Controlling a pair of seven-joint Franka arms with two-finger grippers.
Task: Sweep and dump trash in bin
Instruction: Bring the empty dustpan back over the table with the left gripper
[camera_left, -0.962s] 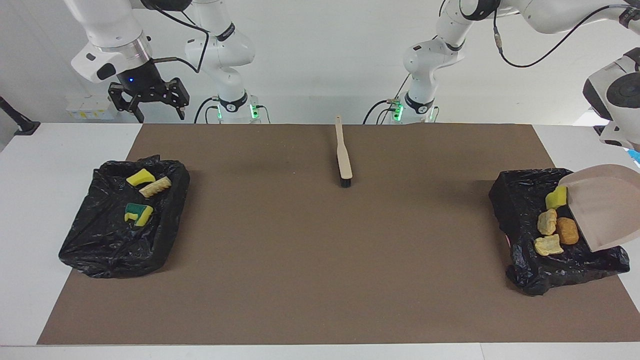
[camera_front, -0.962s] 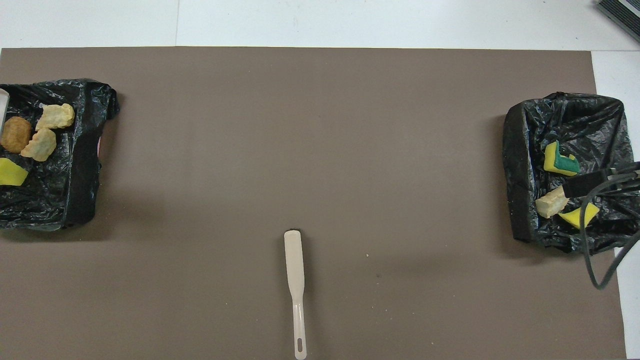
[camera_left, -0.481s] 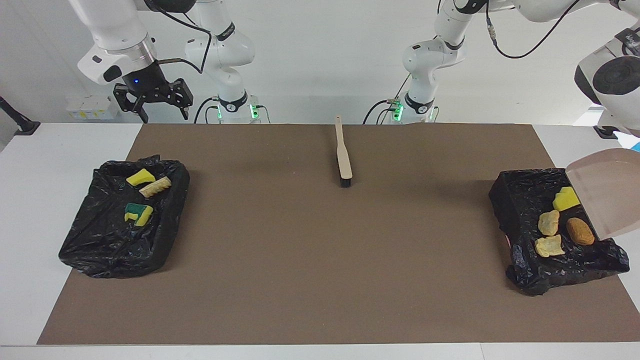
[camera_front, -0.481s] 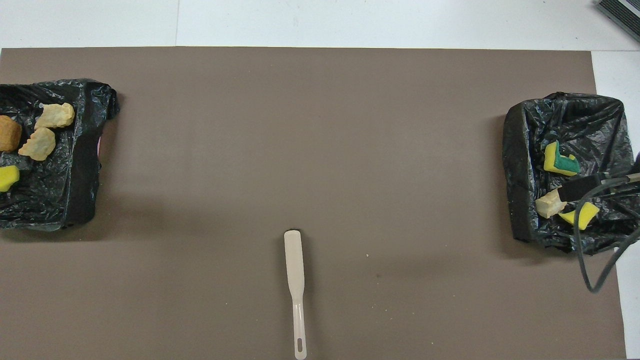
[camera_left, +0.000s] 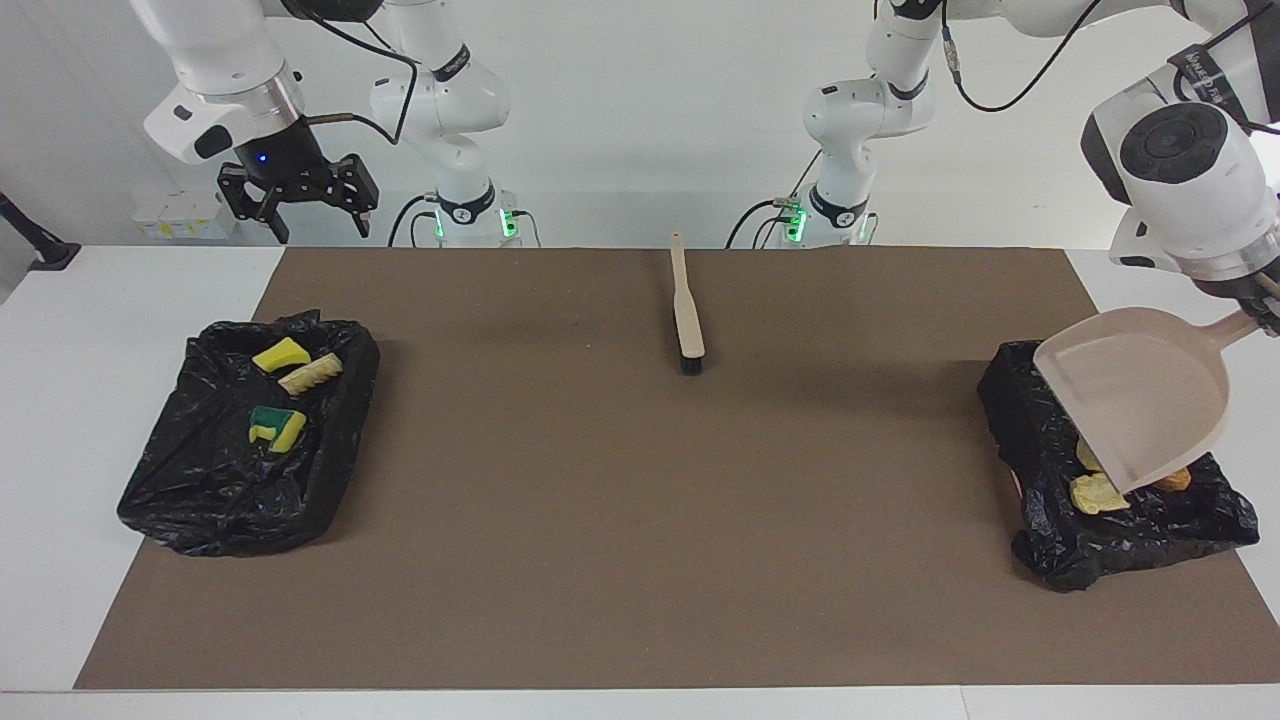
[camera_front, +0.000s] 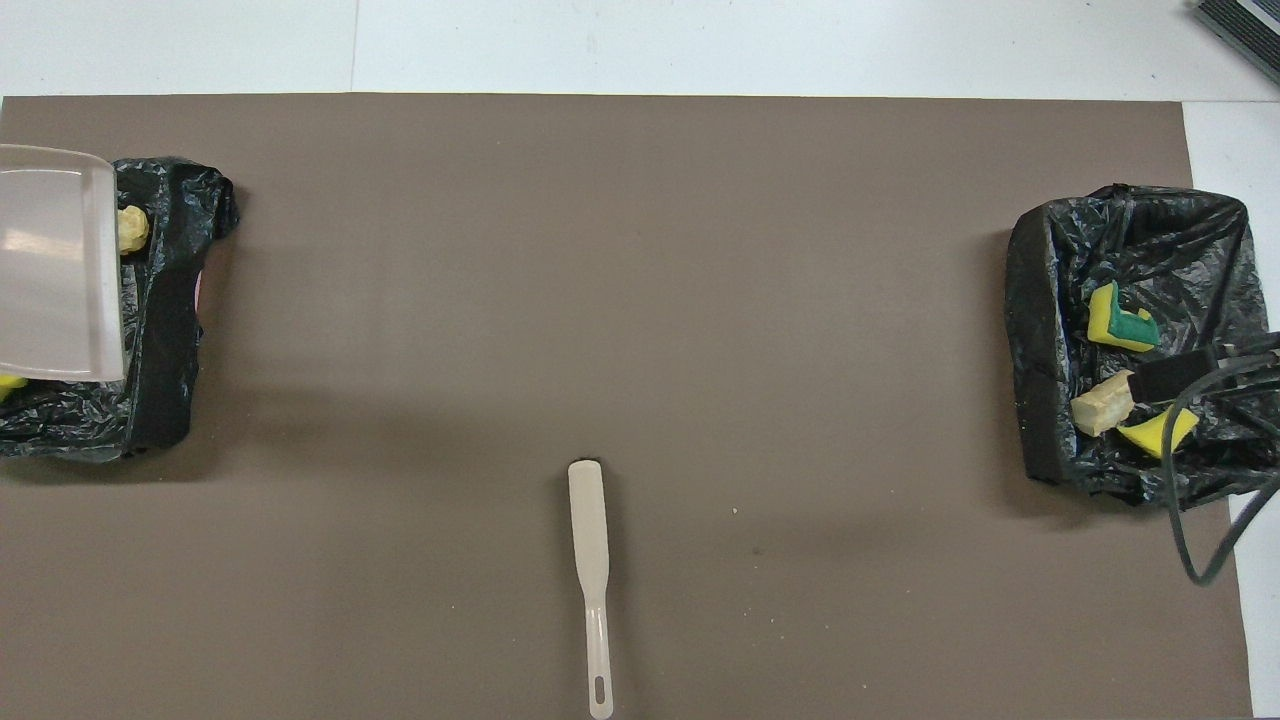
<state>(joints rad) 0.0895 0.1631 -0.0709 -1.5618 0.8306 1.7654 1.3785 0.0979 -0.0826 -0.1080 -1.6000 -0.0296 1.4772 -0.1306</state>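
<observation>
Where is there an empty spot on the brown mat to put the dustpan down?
The mat is bare between the brush and each black bin, and along its edge farthest from the robots. The bins hold trash; the left gripper holds the dustpan over one.

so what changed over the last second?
The left gripper swung the beige plastic dustpan from the table edge in over the black-lined bin at the left arm's end, so it now hides most of the trash there; tan lumps peek out. The right gripper, open, barely shifted above its bin. The beige brush and that bin's sponge scraps stayed put.
</observation>
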